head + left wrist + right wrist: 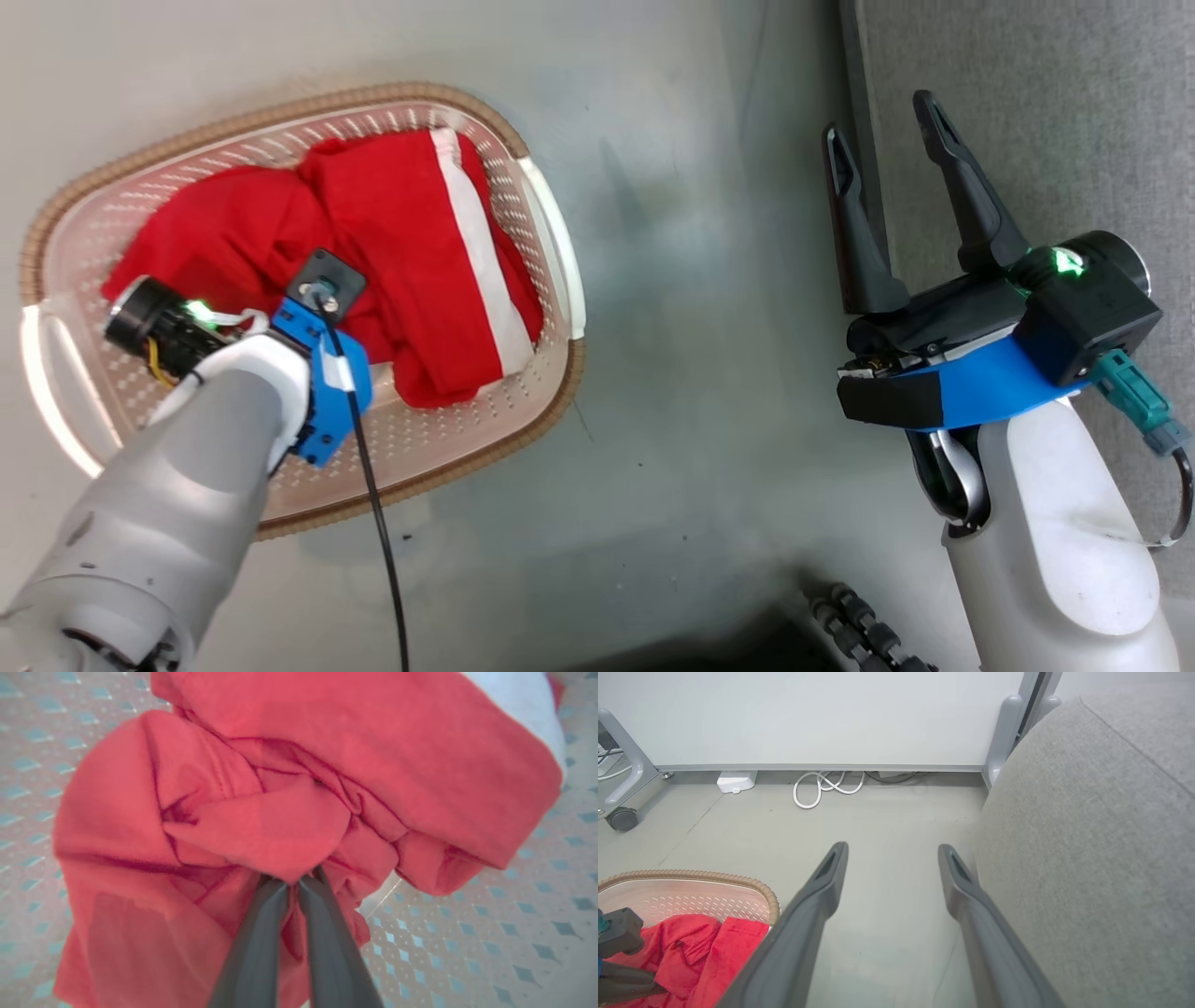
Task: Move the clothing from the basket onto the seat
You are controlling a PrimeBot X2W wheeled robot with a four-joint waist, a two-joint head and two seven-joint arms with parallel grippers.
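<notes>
The red clothing (pixel 420 233) lies heaped in the cream basket (pixel 551 392) on the floor, with a white band along one piece. My left arm's wrist (pixel 280 355) reaches down into the basket and hides its fingers in the head view. In the left wrist view my left gripper (pixel 294 882) is shut on a bunched fold of the red clothing (pixel 280 788) above the perforated basket floor (pixel 467 933). My right gripper (pixel 878 114) hangs open and empty beside the grey seat (pixel 1055 121), its fingers (pixel 831 872) spread over bare floor next to the seat (pixel 1087 835).
Grey floor (pixel 709 373) separates the basket from the seat. A white wall panel stands behind, with a coiled white cable (pixel 826 786), a small white box (pixel 735 781) and a caster wheel (pixel 621 819) at its foot. A black cable (pixel 373 504) trails from my left wrist.
</notes>
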